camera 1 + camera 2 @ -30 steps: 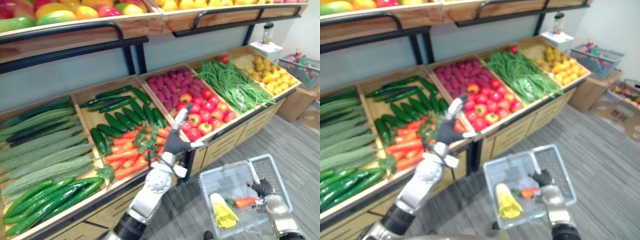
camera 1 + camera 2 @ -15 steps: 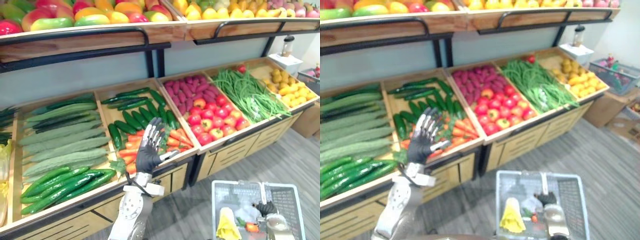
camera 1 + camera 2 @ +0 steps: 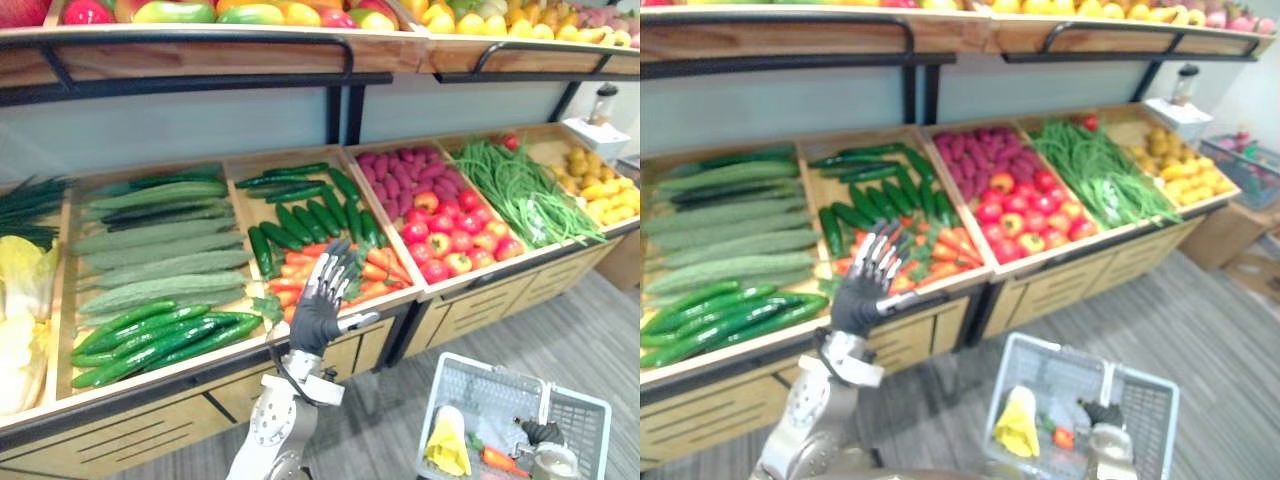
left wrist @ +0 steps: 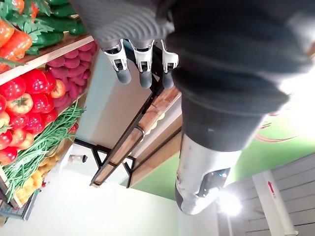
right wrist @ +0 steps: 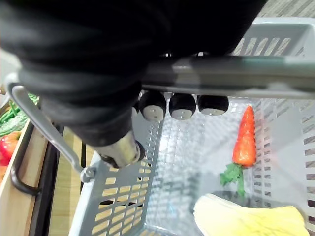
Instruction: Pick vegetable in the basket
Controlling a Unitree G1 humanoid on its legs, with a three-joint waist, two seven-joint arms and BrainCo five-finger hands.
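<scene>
Left hand (image 3: 318,305): fingers spread wide, empty, raised before the carrots (image 3: 300,272) at the stand's front edge, as half a second ago. Right hand (image 3: 543,433): curled round the basket handle (image 5: 236,73). Basket (image 3: 520,385): carrot (image 5: 244,140) on its floor beside yellow cabbage (image 3: 447,445).

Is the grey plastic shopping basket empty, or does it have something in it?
Not empty. An orange carrot and a pale yellow leafy cabbage lie inside the grey plastic shopping basket.
</scene>
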